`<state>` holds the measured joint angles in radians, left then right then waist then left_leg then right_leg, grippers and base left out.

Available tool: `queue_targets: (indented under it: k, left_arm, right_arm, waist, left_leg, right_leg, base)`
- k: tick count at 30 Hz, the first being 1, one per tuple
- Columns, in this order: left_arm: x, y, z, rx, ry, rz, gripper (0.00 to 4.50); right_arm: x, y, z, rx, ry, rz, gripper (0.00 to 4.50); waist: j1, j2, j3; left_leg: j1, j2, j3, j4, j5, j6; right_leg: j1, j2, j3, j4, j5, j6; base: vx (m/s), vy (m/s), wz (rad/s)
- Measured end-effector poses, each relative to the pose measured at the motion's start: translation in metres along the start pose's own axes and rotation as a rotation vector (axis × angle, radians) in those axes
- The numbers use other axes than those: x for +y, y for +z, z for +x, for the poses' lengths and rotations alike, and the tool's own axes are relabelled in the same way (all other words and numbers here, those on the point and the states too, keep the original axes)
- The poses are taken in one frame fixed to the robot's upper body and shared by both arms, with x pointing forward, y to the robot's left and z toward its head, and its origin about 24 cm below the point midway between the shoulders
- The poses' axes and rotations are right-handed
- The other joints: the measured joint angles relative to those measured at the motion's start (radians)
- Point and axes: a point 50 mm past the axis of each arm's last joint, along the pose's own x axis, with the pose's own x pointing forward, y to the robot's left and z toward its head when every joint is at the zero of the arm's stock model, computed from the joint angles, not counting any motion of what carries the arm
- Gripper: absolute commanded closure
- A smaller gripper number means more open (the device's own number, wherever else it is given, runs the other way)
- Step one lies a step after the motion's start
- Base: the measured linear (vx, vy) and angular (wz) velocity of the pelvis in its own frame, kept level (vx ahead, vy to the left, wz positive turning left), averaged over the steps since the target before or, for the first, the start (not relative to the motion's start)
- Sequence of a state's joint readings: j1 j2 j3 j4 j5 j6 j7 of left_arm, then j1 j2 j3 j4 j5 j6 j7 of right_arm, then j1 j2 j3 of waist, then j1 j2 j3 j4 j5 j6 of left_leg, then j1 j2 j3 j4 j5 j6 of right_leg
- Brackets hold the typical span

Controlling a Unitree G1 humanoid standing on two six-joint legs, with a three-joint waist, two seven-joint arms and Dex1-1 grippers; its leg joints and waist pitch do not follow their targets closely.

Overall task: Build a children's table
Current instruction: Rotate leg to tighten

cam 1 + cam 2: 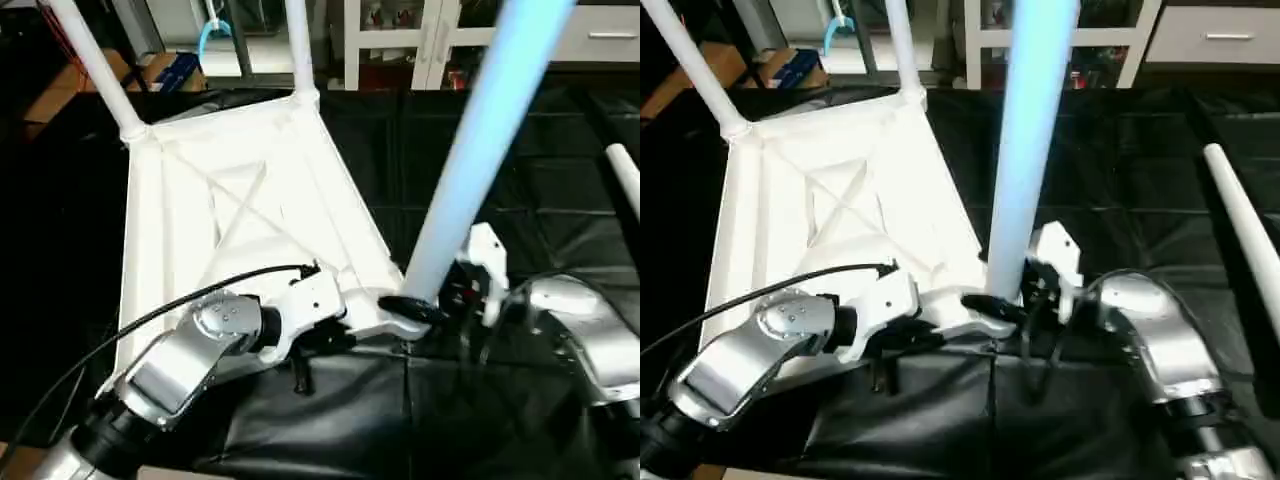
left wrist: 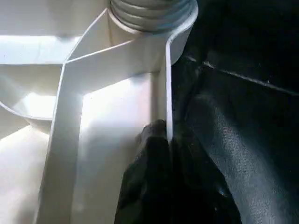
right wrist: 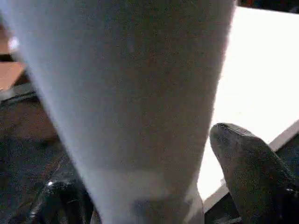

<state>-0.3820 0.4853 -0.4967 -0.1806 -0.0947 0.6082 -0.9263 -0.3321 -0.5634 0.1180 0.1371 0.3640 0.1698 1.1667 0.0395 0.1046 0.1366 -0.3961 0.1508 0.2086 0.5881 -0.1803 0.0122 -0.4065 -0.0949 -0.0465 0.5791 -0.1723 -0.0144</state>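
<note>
Right gripper point(image 1: 1005, 290): fingers set either side of the base of the third leg point(image 1: 1030, 140), closed against the tube; the right wrist view shows one finger point(image 3: 247, 163) bearing on the tube just above its threaded end.
Left gripper point(image 1: 341, 332): clamped on the near rim of the children's table point(image 1: 250, 200), one finger inside the rim wall and one outside, just beside the corner socket point(image 2: 154, 18).
Task item location: the children's table lies upside down on the black cloth point(image 1: 1120, 160), X-ribbed underside facing up.
Fitted legs: two far legs point(image 1: 100, 70) and point(image 1: 298, 45) stand upright in the far corner sockets.
Third leg: stands nearly upright in the near corner socket on the robot's right; threads remain visible at the socket mouth in the left wrist view, so seating is judged incomplete.
Spare leg: the fourth leg point(image 1: 1240, 230) lies on the cloth, well apart on the robot's right.
Step in hand: judged to be screwing the third leg home.
Procedure: keep the leg axis in line with the socket; turn without side load.
Counter-hold: maintain the left grip on the rim so the table cannot rotate or slide on the cloth.
Risk: a tilted leg may cross-thread or bind.
</note>
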Motion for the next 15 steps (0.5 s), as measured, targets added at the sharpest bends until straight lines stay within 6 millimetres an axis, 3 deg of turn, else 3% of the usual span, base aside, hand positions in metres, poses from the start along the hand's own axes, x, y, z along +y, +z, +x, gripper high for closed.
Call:
queue_targets:
  k: [2,15]
  left_arm:
    - [0.0007,-0.0013,-0.0016,0.008,-0.001,-0.002,4.5]
    - [0.0004,-0.0031,-0.0021,0.018,-0.012,-0.008,4.5]
  right_arm:
    - [0.0005,-0.0003,-0.0017,0.006,0.013,-0.001,0.91]
    - [0.0055,-0.0049,-0.0046,0.003,0.059,0.029,2.01]
  waist:
    - [0.0,-0.001,0.0]
    - [-0.006,-0.001,0.0]
  left_leg:
    - [0.0,0.0,0.0,0.002,0.0,0.0]
    - [0.002,-0.001,0.001,0.005,-0.002,-0.006]
  right_leg:
    - [0.0,0.0,0.001,0.001,0.0,0.0]
    - [0.005,0.0,0.005,0.0,0.002,-0.003]
  base:
    - [0.0,0.0,0.0]
    - [0.0,0.0,0.0]
